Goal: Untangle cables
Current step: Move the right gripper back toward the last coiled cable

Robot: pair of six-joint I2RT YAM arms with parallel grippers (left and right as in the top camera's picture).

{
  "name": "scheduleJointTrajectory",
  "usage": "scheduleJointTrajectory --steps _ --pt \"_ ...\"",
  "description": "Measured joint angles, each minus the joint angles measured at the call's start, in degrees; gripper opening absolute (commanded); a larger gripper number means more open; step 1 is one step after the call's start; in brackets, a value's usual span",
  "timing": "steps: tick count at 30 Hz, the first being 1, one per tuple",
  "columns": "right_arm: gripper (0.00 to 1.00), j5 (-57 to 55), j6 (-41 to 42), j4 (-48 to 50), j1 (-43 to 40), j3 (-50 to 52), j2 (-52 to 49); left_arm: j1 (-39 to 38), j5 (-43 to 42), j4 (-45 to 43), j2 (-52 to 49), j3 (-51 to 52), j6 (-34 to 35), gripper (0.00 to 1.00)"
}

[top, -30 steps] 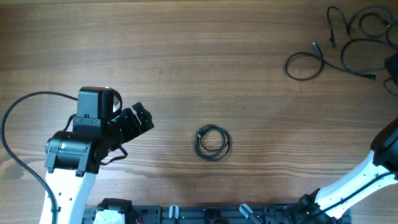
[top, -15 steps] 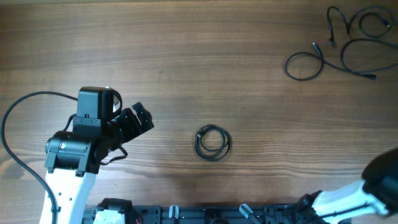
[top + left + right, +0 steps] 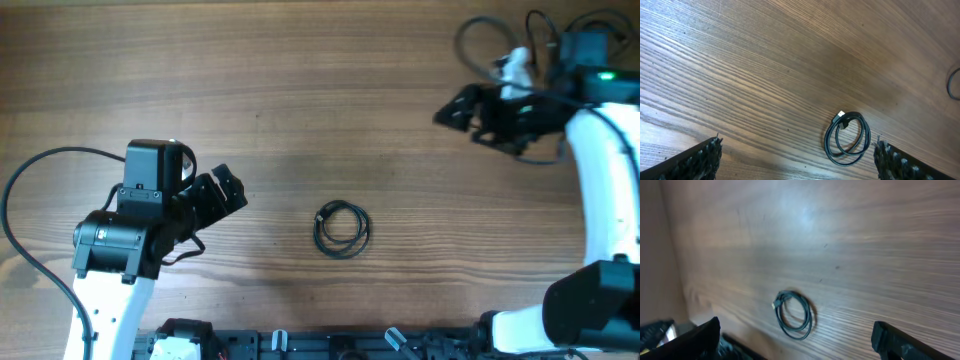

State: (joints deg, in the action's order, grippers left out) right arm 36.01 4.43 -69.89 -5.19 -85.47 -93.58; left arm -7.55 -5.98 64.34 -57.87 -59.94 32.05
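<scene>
A small coiled black cable with a pale plug tip lies on the wooden table near the middle. It shows in the left wrist view and, blurred, in the right wrist view. My left gripper is open and empty, left of the coil, its jaws wide apart. My right gripper is open and empty at the far right, pointing toward the coil. The loose tangled cables at the far right corner are mostly hidden under my right arm.
The left arm's thick black cable loops at the left edge. The black base rail runs along the near edge. A thin loop shows beside my right arm; I cannot tell which cord it belongs to.
My right arm has swung from the near right edge up to the far right, over the tangled cables. The left arm and the coil have not moved.
</scene>
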Motion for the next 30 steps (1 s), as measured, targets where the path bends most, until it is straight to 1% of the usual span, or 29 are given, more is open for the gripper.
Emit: scheduleJointTrajectory --steps 5,9,15,30 --pt "1.00 -1.16 3.45 1.25 8.87 0.96 -0.07 0.00 0.15 0.00 0.00 0.00 0.00 1.00" --pt "1.00 -1.38 4.37 -0.24 11.89 0.96 -0.07 0.00 0.15 0.00 0.00 0.00 0.00 1.00" --pt "1.00 -3.50 4.37 -2.14 12.17 0.96 -0.07 0.00 0.15 0.00 0.00 0.00 0.00 1.00" --pt "1.00 -4.57 5.81 -0.37 12.17 0.96 -0.07 0.00 0.15 0.00 0.00 0.00 0.00 1.00"
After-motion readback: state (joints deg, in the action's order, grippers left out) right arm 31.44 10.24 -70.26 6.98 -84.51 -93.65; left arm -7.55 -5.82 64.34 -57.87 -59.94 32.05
